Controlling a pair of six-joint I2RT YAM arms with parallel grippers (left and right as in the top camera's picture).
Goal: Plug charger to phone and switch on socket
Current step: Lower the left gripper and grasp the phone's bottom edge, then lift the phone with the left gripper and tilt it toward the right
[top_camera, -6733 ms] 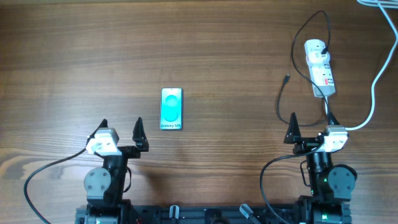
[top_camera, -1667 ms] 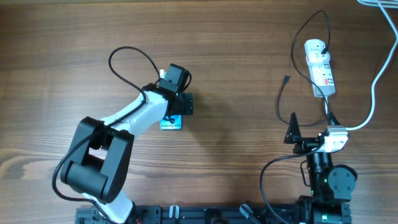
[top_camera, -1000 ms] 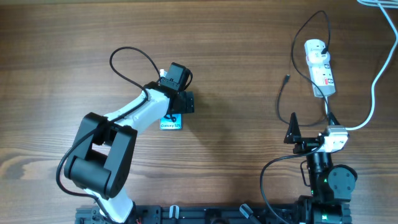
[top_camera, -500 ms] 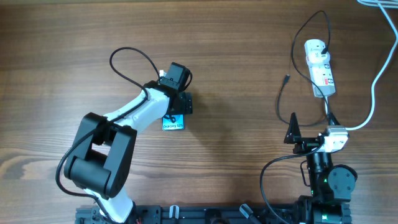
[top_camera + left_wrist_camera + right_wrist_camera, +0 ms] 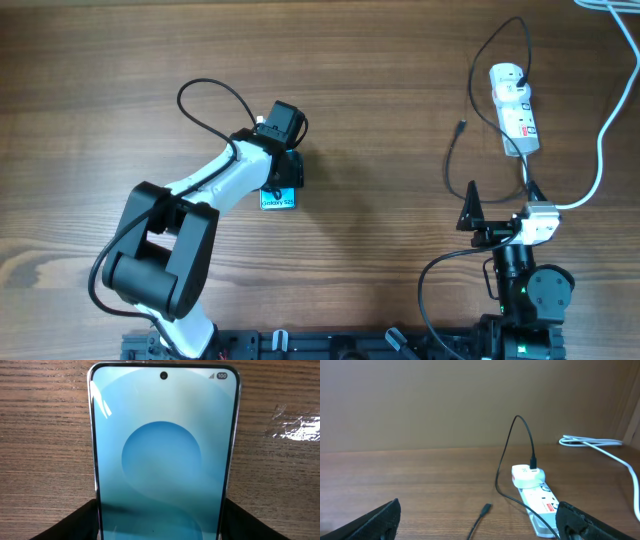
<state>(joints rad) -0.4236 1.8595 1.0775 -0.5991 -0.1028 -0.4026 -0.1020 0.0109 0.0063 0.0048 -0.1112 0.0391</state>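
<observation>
The step in hand is securing the phone [image 5: 162,460]. It lies flat and screen-up on the counter [image 5: 380,90], left of centre. The left pincer [image 5: 283,175] is over it, and only the phone's near end shows from above. In the left wrist view the 2 dark fingers [image 5: 65,525] meet the phone's 2 long edges, so the pincer appears to be pinching the phone across its width.

The right pincer [image 5: 500,190] sits at the near right edge, spread wide and holding nothing. The socket [image 5: 514,110] lies beyond it at the far right, its white cord [image 5: 592,445] trailing off to the right. The charger [image 5: 447,160] already has its white plug [image 5: 533,465] seated in the far end of the socket. Its thin cable arches up and comes back toward the robot. The connector tip [image 5: 486,507] lies free on the counter just left of the socket, well apart from the phone.

So the task looks barely begun: nothing is plugged into the phone, and I cannot tell how the socket's switch stands.

The next move probably calls for closing the gap between phone and tip. Either the left arm carries or slides the phone rightward, or the right pincer picks up the tip and brings it over. The tip must be gripped close to its end, since the cable is limp. It then has to line up squarely with the port, which I take to be on the phone's near edge. The left pincer braces the phone against the push.
</observation>
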